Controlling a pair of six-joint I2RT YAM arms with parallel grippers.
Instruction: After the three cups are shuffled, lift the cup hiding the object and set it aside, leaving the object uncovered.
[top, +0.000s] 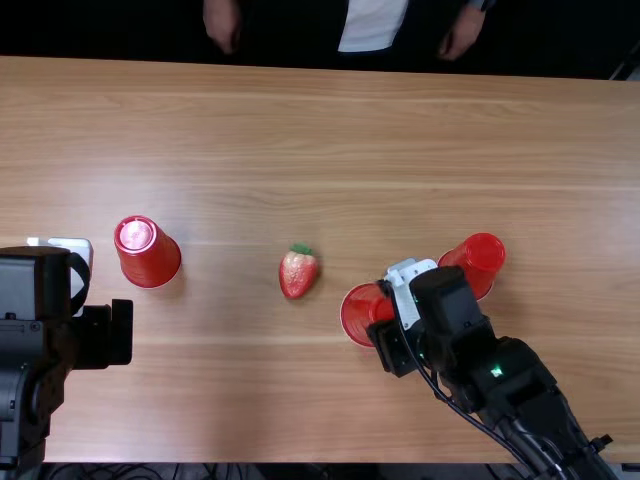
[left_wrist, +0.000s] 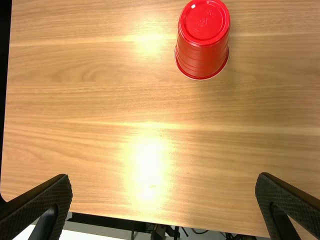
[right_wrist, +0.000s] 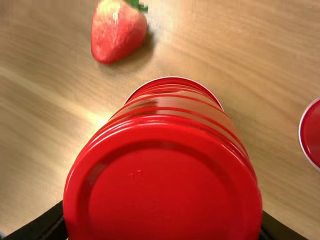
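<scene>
Three red cups are seen on the bench (top: 320, 130) in the top view, and a strawberry (top: 299, 272) lies uncovered among them. The left cup (top: 147, 252) stands inverted well to the left of the strawberry. The tilted cup (top: 360, 313) is held just right of the strawberry by the right end effector (top: 385, 325), with its mouth turned toward the fruit. The third cup (top: 476, 262) stands inverted farther right of the strawberry.

In the left wrist view, the left end effector (left_wrist: 162, 185) is spread wide with nothing between its fingers. The left cup (left_wrist: 202, 40) is seen well apart from it.

In the right wrist view, the tilted cup (right_wrist: 165, 185) is clamped between the fingers near its base. The strawberry (right_wrist: 117, 30) lies just beyond the cup's rim, not touching it.
</scene>
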